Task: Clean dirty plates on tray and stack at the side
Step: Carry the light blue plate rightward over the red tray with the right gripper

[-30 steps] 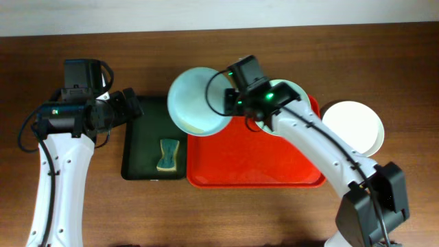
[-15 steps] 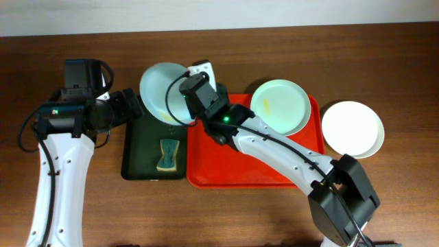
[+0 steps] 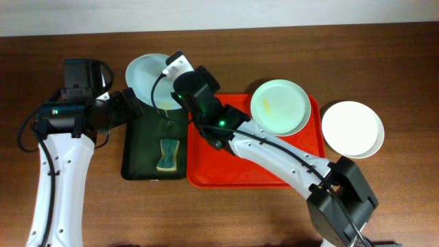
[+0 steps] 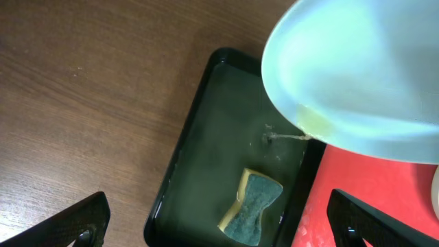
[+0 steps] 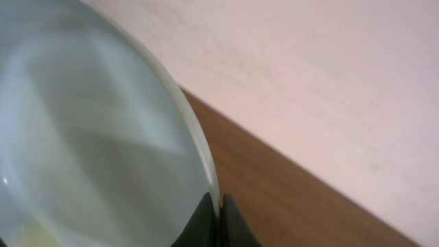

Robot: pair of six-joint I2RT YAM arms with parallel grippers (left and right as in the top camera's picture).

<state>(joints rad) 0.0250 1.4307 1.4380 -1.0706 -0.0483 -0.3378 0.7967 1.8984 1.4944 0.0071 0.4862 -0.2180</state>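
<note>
We note the right gripper [image 5: 219, 214] jaws pinched on the tilted plate [image 3: 147, 77] rim. The left gripper [image 3: 134, 104] jaws wide, empty; sponge [image 4: 252, 208] below between them, plate just ahead.

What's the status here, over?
Right end effector shut on mint plate, tilted over green tray. Left end effector open, empty. Second mint plate on red tray; white plate on table. Nothing blocking.

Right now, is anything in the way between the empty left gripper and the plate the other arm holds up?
Nothing visible is. The open left gripper sits right beside the plate, which the right gripper pinches by its rim, tilted over the green tray. The sponge lies below, aside.
</note>
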